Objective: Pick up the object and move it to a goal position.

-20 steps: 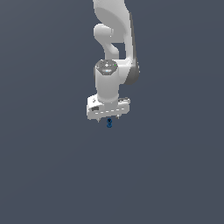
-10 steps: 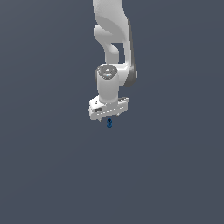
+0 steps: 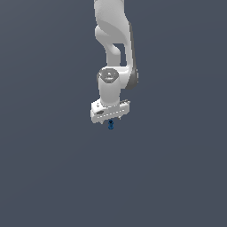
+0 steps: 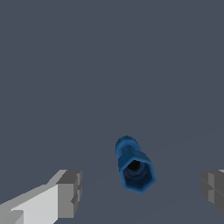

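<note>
Exterior view distant, frontal; wrist view close; both share object (image 3: 111, 125) (image 4: 134, 166).

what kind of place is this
Most likely a bare simulated test scene: flat grey ground, a white arm with an open end effector, and one small blue peg.

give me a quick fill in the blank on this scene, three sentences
1. The small peg-shaped object is coloured dark ____.
2. In the wrist view the object sits between the two fingers, which stand ____ from it, not touching.
3. In the exterior view the object shows just ____ the white gripper.

Missing words: blue; apart; below
</note>
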`<state>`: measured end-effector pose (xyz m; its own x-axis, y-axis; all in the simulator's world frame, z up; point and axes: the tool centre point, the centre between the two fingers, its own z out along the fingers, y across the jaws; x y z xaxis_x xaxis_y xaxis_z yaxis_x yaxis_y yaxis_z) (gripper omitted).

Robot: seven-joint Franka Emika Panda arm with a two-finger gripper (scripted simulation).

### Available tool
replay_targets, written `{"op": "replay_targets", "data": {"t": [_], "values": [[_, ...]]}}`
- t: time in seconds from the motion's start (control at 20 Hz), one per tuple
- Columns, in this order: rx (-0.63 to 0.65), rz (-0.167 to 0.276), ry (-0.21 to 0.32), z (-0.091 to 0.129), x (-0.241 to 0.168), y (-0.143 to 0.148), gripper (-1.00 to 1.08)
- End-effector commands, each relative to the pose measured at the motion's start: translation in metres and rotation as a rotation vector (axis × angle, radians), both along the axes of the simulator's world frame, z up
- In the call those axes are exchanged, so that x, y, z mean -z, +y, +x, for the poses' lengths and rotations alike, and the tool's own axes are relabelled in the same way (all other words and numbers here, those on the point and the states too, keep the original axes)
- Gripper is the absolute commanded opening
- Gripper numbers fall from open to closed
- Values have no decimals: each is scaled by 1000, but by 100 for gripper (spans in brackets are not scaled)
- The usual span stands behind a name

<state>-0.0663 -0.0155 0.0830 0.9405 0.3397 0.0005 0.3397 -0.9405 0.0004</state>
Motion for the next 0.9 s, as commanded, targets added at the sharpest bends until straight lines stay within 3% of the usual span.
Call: {"op": "replay_targets", "data": {"t": [0.0, 0.5, 0.55, 0.85], "values": [[-1, 0, 1, -1, 11, 0, 100], [-4, 0, 1, -1, 40, 0, 100], [-4, 0, 1, -1, 40, 0, -100], [-4, 0, 1, -1, 40, 0, -100]]}}
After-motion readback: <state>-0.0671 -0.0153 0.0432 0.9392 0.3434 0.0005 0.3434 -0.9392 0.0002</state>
